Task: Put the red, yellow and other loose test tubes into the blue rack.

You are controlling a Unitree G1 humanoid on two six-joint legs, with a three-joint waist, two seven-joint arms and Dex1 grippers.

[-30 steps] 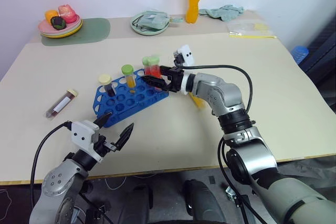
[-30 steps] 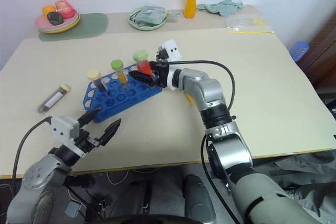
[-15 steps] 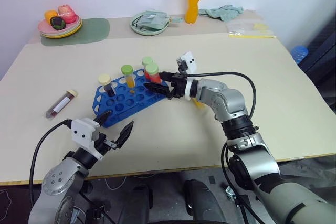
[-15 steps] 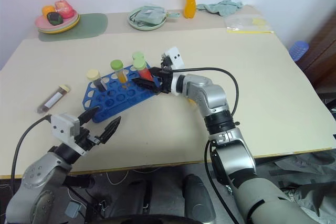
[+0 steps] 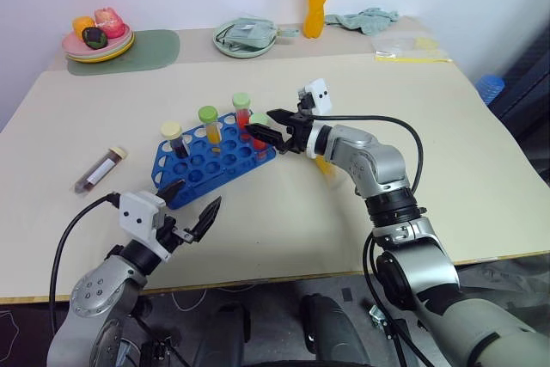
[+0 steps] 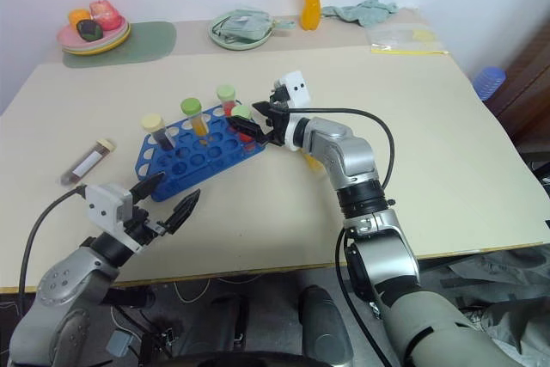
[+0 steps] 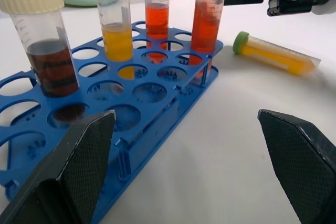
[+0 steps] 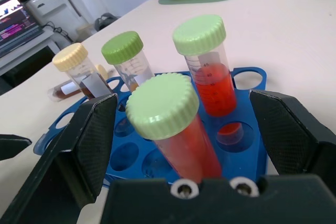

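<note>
Right wrist view: right gripper (image 8: 184,145) jaws wide, straddling racked red tube (image 8: 176,129)

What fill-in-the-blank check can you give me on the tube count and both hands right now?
The blue rack holds ____ upright tubes.
The brown tube lying loose on the table has a ____ cap.
The yellow tube lying beside the rack has a ____ cap.
The right hand and the left hand are both ____.

Missing words: four; cream; green; open

Silver arms w/ black joints, black cables, white wrist cams, black-fingered hands.
</note>
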